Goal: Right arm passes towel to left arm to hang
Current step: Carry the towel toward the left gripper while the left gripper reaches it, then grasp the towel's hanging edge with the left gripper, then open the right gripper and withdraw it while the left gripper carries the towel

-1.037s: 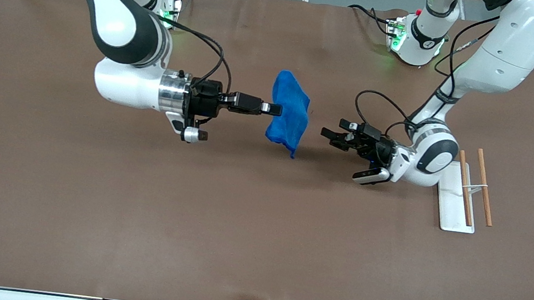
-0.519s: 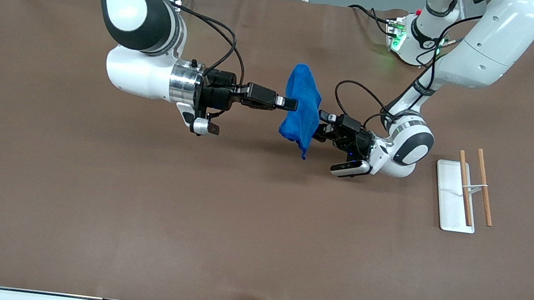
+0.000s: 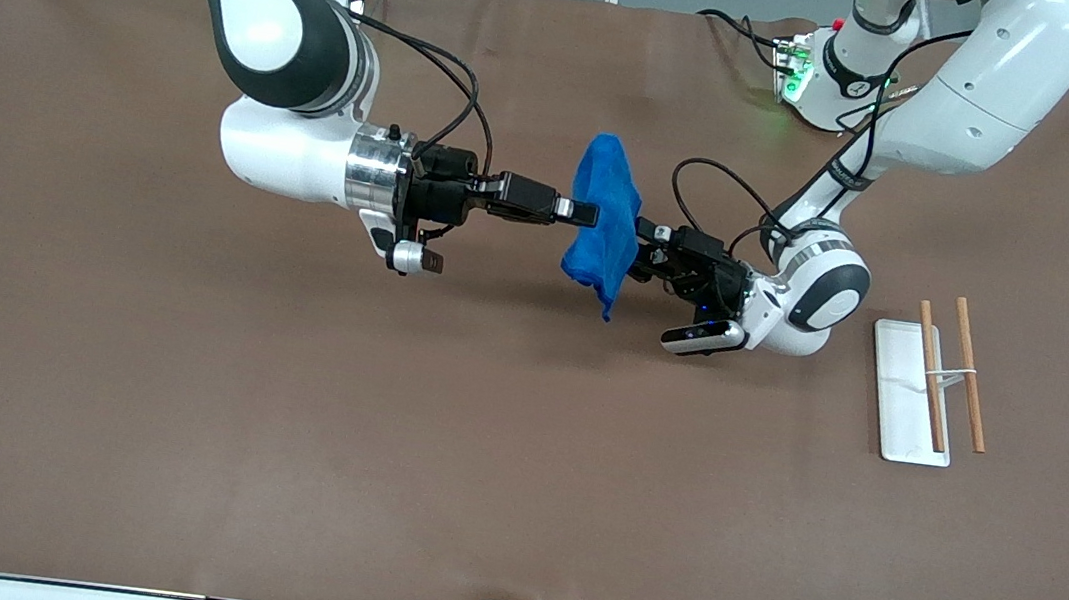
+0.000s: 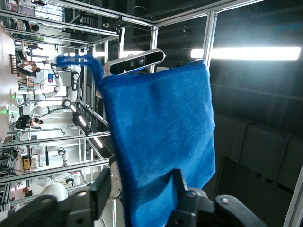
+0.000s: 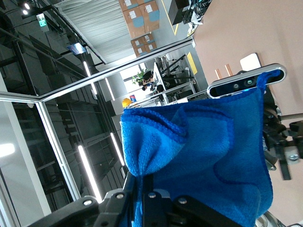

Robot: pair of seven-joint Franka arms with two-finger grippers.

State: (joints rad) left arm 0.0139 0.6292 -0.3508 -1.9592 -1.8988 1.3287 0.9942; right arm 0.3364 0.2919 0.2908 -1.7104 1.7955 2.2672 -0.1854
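The bright blue towel point(image 3: 603, 219) hangs in the air over the middle of the table. My right gripper point(image 3: 587, 212) is shut on the towel's edge and holds it up. In the right wrist view the towel point(image 5: 213, 156) bunches out of the shut gripper point(image 5: 147, 191). My left gripper point(image 3: 639, 252) is open at the towel's side toward the left arm's end. In the left wrist view the towel point(image 4: 161, 137) passes between the spread fingers point(image 4: 106, 190) of the left gripper point(image 4: 142, 191), and the loop tag point(image 4: 75, 60) shows at a corner.
A white flat base point(image 3: 898, 392) with two wooden rods point(image 3: 930, 375) across it lies on the brown table point(image 3: 278, 432) toward the left arm's end. The left arm's wrist camera point(image 5: 246, 81) shows past the towel in the right wrist view.
The right arm carried the towel a little toward the left arm's end. The left gripper moved from apart up to the towel, and its open fingers now straddle the towel's edge.
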